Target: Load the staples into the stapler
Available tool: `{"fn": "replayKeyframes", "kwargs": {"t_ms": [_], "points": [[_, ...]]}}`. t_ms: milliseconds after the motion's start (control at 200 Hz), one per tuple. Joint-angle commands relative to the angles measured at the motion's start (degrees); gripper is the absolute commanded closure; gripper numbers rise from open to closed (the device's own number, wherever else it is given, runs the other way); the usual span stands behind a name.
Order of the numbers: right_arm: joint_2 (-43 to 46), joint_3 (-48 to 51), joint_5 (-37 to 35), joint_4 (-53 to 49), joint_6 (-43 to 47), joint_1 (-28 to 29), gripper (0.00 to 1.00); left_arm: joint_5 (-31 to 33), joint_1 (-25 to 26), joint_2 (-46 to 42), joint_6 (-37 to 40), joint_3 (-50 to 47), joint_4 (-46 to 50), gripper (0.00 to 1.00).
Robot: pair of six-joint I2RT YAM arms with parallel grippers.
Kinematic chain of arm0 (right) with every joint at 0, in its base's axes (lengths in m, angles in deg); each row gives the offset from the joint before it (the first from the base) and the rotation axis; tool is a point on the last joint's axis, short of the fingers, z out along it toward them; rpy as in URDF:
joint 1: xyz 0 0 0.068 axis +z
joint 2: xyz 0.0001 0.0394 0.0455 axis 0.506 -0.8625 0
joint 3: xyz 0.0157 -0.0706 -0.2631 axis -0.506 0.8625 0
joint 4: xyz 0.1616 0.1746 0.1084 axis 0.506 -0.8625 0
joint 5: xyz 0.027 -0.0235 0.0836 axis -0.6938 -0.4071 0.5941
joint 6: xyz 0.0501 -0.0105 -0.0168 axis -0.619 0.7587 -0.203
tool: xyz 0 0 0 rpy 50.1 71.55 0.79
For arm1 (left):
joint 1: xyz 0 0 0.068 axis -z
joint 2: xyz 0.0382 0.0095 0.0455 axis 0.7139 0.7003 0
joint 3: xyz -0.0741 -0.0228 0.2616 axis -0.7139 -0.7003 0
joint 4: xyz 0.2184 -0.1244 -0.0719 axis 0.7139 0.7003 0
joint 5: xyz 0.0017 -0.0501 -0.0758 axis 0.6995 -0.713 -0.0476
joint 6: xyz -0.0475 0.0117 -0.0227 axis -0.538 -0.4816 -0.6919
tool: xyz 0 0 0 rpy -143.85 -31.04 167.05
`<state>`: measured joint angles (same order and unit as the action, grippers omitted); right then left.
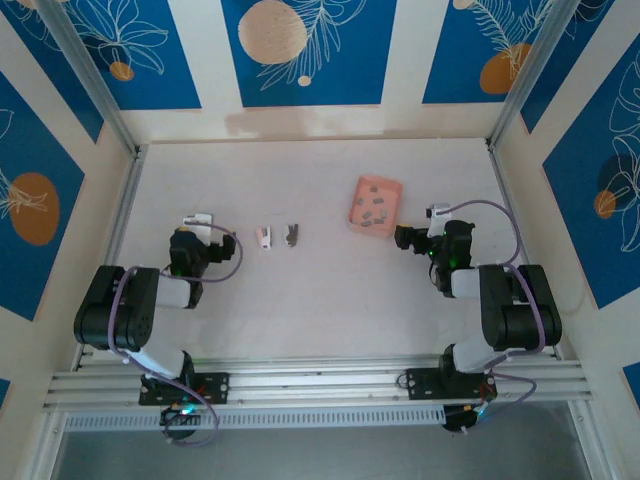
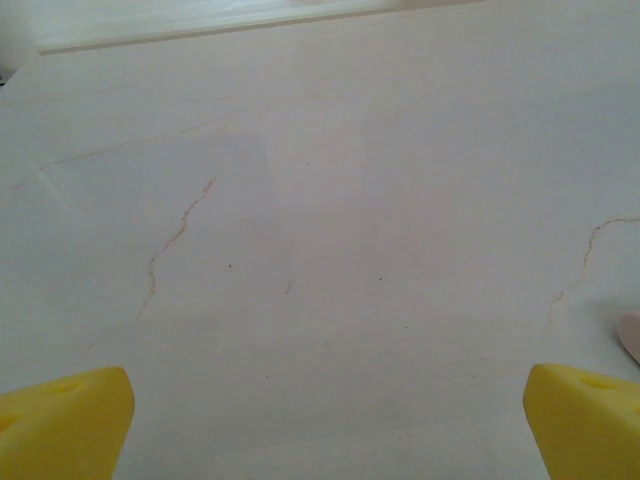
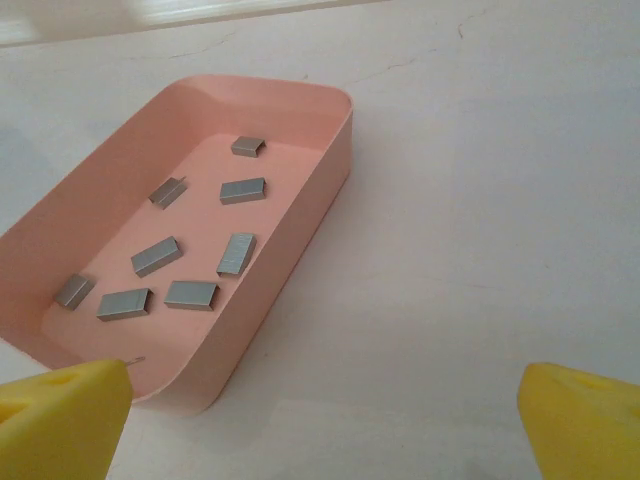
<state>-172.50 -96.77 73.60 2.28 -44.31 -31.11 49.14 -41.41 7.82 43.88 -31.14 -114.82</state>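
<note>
Salmon-pink and smooth, the shallow tray (image 3: 300,245) on your right has rounded corners and low walls, and it lies close to the right gripper (image 3: 320,425). Inside it you see the staples (image 3: 236,253): eight short grey metallic blocks with a dull sheen, scattered flat or slightly tipped across the tray floor, none touching another. Your right gripper hangs just near of the tray with its blunt, matte yellow fingertips (image 3: 60,415) spread wide apart and nothing between them; the left-hand tip sits close to the tray's near corner. Your left gripper (image 2: 320,430) is likewise spread to its widest and holds nothing, its yellow fingertips (image 2: 60,420) over bare table. The table (image 2: 320,250) is a pale, chalky white surface crossed by fine reddish hairline cracks. Between the two arms, in the overhead view, lie two small items side by side, one pale pinkish (image 1: 264,237) and one dark grey (image 1: 291,235), too small to make out in detail. Blue wall panels (image 1: 300,45) with orange discs and white leaf outlines ring the table.
</note>
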Motion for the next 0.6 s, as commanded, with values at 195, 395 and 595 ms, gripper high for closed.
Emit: {"fn": "replayKeyframes", "kwargs": {"t_ms": [195, 395, 595], "points": [[0.1, -1.1, -0.9, 1.1, 0.6, 0.4, 0.01, -1.1, -0.2, -0.6, 1.0, 0.7, -0.8, 0.00], [0.1, -1.1, -0.9, 1.1, 0.6, 0.4, 0.01, -1.2, -0.2, -0.6, 1.1, 0.8, -0.7, 0.00], [0.1, -1.1, -0.2, 1.0, 0.2, 0.0, 0.01, -1.4, -0.3, -0.6, 0.9, 1.2, 0.0, 0.00]]}}
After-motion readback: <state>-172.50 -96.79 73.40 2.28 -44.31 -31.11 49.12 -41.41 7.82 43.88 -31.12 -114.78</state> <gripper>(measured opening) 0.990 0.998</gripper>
